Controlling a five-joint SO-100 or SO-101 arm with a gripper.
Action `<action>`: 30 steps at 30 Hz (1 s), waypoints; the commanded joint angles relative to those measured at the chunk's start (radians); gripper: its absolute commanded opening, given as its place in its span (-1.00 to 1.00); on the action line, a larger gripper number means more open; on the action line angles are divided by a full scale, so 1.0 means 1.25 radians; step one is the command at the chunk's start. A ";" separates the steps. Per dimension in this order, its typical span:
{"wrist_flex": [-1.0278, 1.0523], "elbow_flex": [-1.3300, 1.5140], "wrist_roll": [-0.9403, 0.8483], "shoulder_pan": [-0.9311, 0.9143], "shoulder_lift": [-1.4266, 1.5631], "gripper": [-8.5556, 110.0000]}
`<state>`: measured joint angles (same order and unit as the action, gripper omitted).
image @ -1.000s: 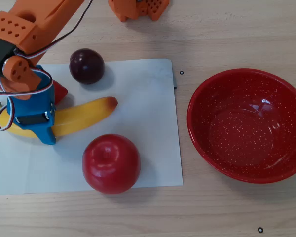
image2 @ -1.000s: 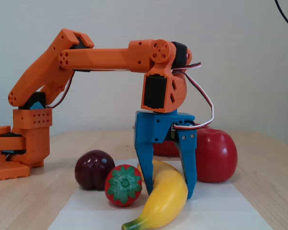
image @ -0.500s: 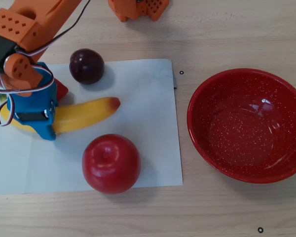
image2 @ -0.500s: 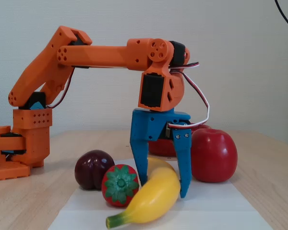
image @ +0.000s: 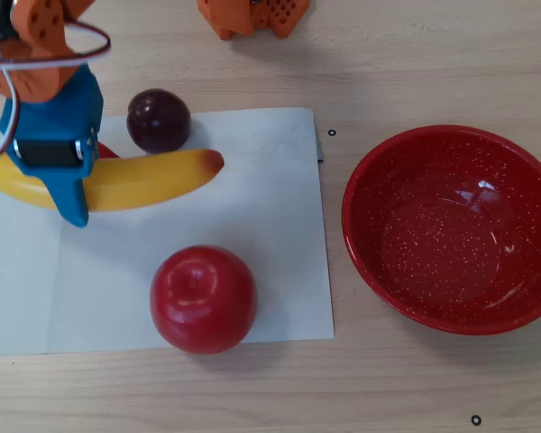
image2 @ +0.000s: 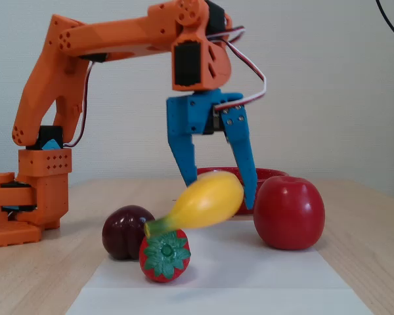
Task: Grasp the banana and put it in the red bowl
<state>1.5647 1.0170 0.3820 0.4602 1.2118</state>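
Straddling the banana (image2: 207, 199), the blue pincer (image2: 220, 187) stands with its two tapered fingers apart, one on each side of the fruit; whether either finger touches the skin cannot be told. In the fixed view the banana appears tilted, its yellow body raised between the fingers and its dark green stem dipping toward the strawberry (image2: 165, 256). Whether it is lifted clear of the paper (image2: 249, 279) cannot be told.

The banana is glossy yellow plastic, long and curved, with an orange-red blunt end seen in the overhead view (image: 153, 179). It lies across the upper left of the white paper sheet (image: 270, 225), partly covered by the pincer (image: 68, 194) and orange arm (image2: 98, 39).

The apple (image: 203, 299) is smooth, shiny red and near-round, resting on the paper's lower part, apart from the banana. The plum (image: 159, 120) is dark purple and glossy, at the paper's upper edge, just beside the banana.

The bowl (image: 379, 271) is round red enamel with fine white speckles, sitting on the pale wood-grain surface (image: 397, 388) to the right of the paper in the overhead view. Its interior is empty.

The overhead view shows the bowl's full interior; the fixed view shows only a strip of its rim (image2: 274, 173) behind the pincer and apple (image2: 289, 212). The fixed view shows the strawberry, red with a moulded green leaf cap, and the plum (image2: 126, 231); overhead, only a red sliver by the pincer marks the strawberry.
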 commanded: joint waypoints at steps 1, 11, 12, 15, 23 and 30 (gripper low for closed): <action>-0.029 -0.007 -0.011 -0.033 0.195 -0.85; -0.005 0.182 -0.033 -0.104 0.449 -0.85; 0.000 0.193 -0.038 -0.115 0.470 -0.85; 0.029 0.205 -0.058 -0.152 0.513 -0.85; 0.094 0.109 -0.160 -0.301 0.512 -0.85; 0.103 0.040 -0.243 -0.474 0.513 -0.85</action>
<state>1.6858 1.1766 0.1135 -0.0813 1.7487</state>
